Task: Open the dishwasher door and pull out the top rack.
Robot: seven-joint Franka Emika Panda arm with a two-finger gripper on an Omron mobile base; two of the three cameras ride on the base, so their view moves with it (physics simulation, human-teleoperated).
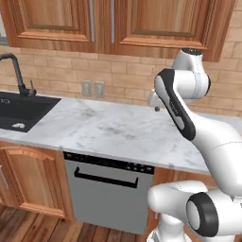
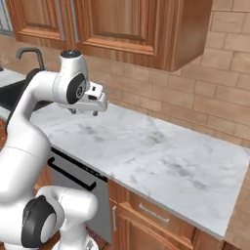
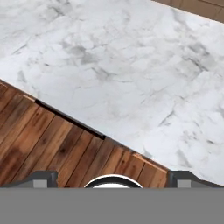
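Observation:
The dishwasher door [image 1: 106, 201] is a grey panel standing shut under the marble counter, with a black bar handle [image 1: 106, 178] and a black control strip [image 1: 108, 162] along its top. From the right side the door [image 2: 104, 210] and its handle [image 2: 71, 174] show partly behind my arm. The top rack is hidden behind the shut door. My gripper [image 2: 84, 112] hangs open and empty above the counter, over its front part above the dishwasher, pointing down. In the left base view the gripper [image 1: 154, 103] is mostly behind my forearm. The hand view looks down past the fingertips [image 3: 41, 179] at marble, the strip's top edge [image 3: 70, 120] and wood floor.
A black sink [image 1: 19, 113] with a dark faucet [image 1: 19, 75] lies at the counter's left. Wall outlets [image 1: 92, 88] sit on the brick backsplash. Brown wooden cabinets hang above [image 1: 56, 21] and flank the dishwasher below [image 1: 30, 182]. The marble counter [image 2: 161, 156] stretches right.

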